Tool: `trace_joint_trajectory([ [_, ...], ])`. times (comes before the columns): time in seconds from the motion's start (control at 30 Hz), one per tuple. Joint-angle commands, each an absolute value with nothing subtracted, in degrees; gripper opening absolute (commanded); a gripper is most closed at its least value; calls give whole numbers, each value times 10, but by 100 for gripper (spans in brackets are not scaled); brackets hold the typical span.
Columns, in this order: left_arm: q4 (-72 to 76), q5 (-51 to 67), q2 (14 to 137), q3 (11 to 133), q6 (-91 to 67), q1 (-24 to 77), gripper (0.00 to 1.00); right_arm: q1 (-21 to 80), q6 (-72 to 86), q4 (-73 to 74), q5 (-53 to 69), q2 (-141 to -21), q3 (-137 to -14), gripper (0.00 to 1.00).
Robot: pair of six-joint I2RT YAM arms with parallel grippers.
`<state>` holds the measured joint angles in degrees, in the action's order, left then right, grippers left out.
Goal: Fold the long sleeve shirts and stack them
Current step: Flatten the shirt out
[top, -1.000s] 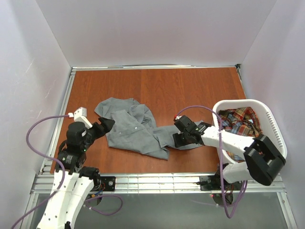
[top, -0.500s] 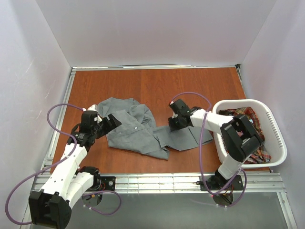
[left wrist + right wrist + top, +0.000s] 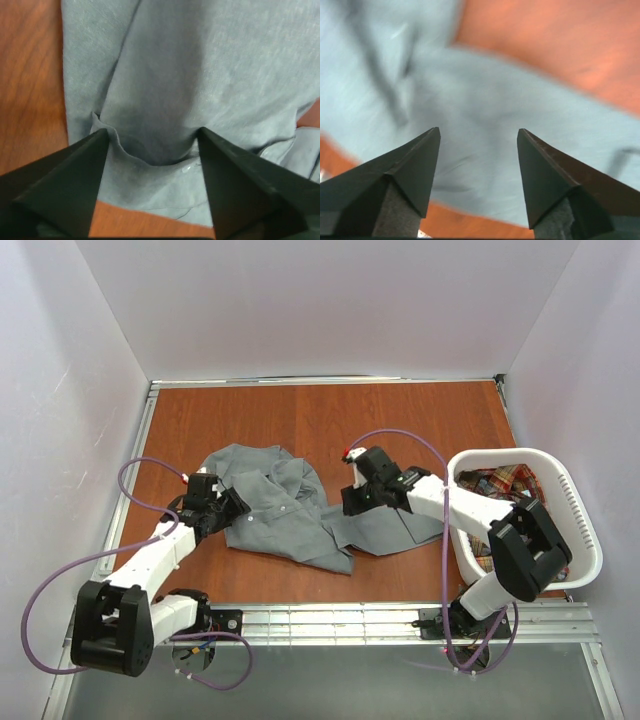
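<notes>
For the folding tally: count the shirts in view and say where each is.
2. The grey shirt lies crumpled on the table; the plaid shirt sits in the white basket at the right. More could be hidden under it.

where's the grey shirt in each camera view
Top external: grey shirt lies crumpled around the picture's centre.
Left wrist: shirt fills most of the frame.
Right wrist: shirt, blurred, spans the middle.
Shared landmark: red-brown table top bordering it.

Robot lab test cell, white panel walls (image 3: 330,300), wood-grain tabletop (image 3: 330,420), aluminium frame rail (image 3: 330,618), purple cables (image 3: 444,560)
</notes>
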<state>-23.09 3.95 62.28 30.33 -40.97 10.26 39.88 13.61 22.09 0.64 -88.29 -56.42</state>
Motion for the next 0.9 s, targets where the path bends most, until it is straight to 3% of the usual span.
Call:
trace_joint_trajectory([
  [0.0,-192,-20,640,301,-416,105,58,453,162,209,41,-859,-533,60],
  [0.03,-190,-30,648,302,-416,105,44,465,166,206,44,-857,-529,62],
  [0.13,-192,-48,650,304,-414,103,24,501,186,192,61,-865,-523,63],
  [0.17,-192,-52,648,303,-413,104,10,511,191,191,63,-867,-522,63],
  [0.23,-196,-61,635,298,-413,104,0,518,200,180,69,-875,-519,62],
  [0.37,-207,-78,607,291,-409,103,0,518,191,169,65,-908,-517,55],
  [0.4,-208,-81,602,293,-403,102,0,516,190,179,57,-928,-520,39],
  [0.43,-211,-82,598,295,-400,101,0,511,192,182,55,-936,-520,30],
  [0.5,-217,-85,588,302,-389,98,0,489,194,183,68,-948,-519,12],
  [0.57,-221,-90,585,319,-371,97,0,468,189,185,59,-947,-524,3],
  [0.87,-130,-1,603,384,-314,77,0,318,155,220,3,-892,-545,1],
])
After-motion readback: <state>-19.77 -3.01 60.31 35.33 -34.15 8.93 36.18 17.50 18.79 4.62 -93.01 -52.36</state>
